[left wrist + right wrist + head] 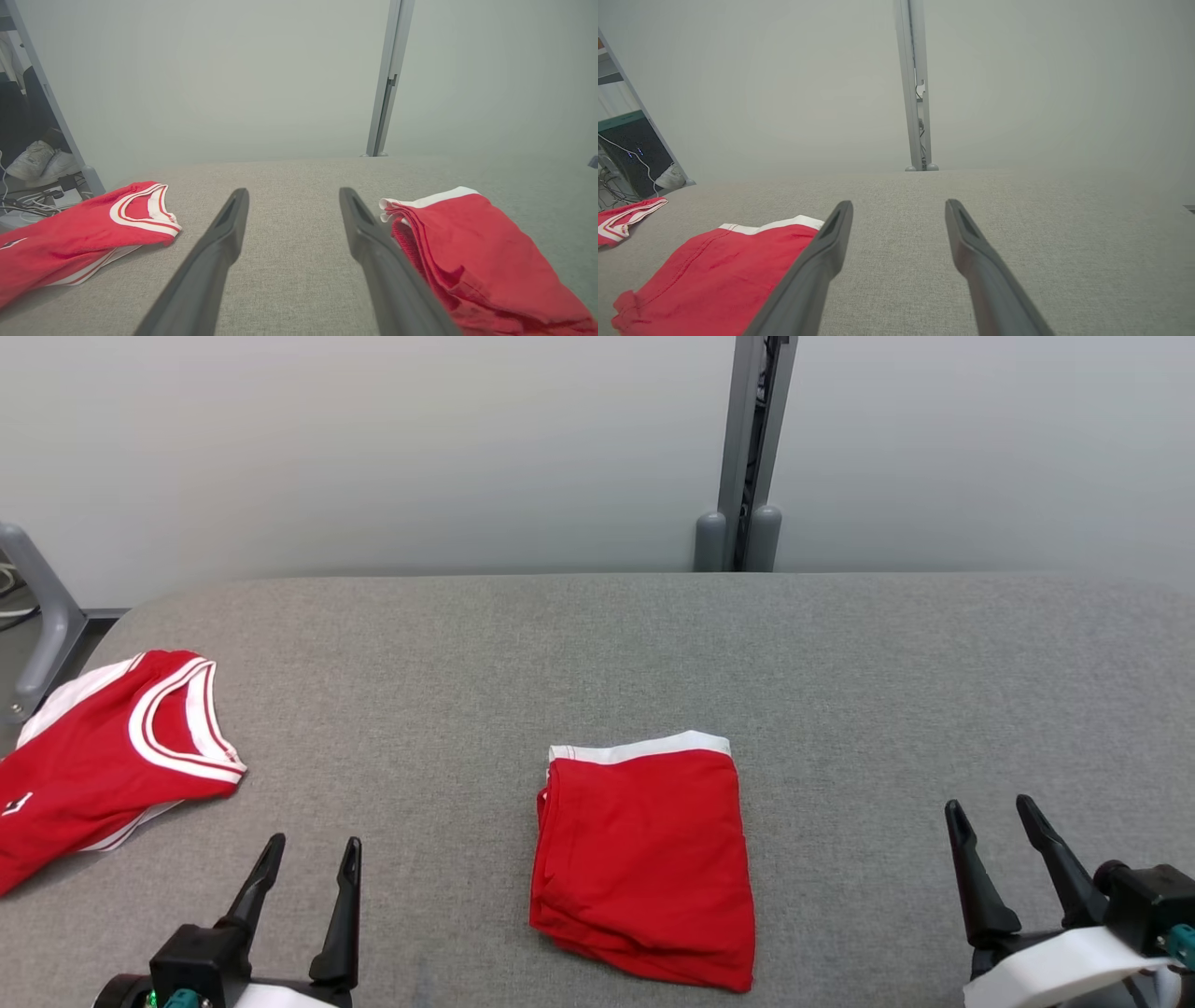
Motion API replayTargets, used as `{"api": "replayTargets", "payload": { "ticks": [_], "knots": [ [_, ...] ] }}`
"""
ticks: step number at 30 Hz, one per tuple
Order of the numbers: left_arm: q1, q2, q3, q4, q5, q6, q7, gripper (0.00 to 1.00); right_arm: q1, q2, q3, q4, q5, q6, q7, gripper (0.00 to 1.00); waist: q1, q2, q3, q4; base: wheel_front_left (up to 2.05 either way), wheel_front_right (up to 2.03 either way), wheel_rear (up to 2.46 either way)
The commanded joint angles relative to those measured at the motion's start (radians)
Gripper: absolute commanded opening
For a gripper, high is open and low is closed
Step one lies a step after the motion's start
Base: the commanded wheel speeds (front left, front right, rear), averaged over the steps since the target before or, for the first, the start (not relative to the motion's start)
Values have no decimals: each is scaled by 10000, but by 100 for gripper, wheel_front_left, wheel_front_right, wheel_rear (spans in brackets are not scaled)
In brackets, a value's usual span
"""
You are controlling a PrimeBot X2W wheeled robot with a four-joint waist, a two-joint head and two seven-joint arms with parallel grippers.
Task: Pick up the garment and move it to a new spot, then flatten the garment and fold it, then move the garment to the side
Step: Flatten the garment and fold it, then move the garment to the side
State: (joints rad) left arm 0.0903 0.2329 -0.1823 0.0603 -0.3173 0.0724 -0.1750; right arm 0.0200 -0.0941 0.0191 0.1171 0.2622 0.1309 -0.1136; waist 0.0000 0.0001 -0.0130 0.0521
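You are looking at a folded red garment [644, 859] that is lying as a neat rectangle on the grey fabric-covered table [560, 644], about midway between the left and right edges and close to the near edge. Its white band is running along the side that is facing the far edge. A red jersey [103, 756] with white trim at the collar is lying loosely at the table's left edge, well apart from the folded piece, with part of it draping over that edge. Your left gripper [314, 845] is hovering at the near edge between the jersey and the folded garment, its two dark fingers standing apart and holding nothing; in the left wrist view the folded garment [486, 261] is sitting just beside the right-hand finger. Your right gripper [990, 805] is hovering near the near right corner, its fingers likewise spread wide and gripping nothing, with bare grey fabric showing between them in the right wrist view. A grey post [742, 457] is rising behind the far edge against a pale wall.
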Motion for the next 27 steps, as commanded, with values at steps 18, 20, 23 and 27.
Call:
{"api": "replayTargets", "payload": {
  "ticks": [18,20,23,27],
  "knots": [
    [648,220,-5,-300,-143,293,185,100,1283,75,-473,-1282,-554,-2,874,100,0,-1,-363,-194,0,0,0],
    [666,226,-19,-321,-154,318,193,100,1316,83,-498,-1335,-574,-2,915,100,0,-1,-360,-198,0,0,0],
    [630,235,-43,-338,-171,332,194,100,1308,101,-542,-1429,-593,-2,948,100,0,-1,-355,-191,0,0,0],
    [586,241,-59,-347,-195,342,209,100,1310,111,-564,-1497,-573,-2,982,100,0,-1,-336,-175,0,0,0]
  ]
}}
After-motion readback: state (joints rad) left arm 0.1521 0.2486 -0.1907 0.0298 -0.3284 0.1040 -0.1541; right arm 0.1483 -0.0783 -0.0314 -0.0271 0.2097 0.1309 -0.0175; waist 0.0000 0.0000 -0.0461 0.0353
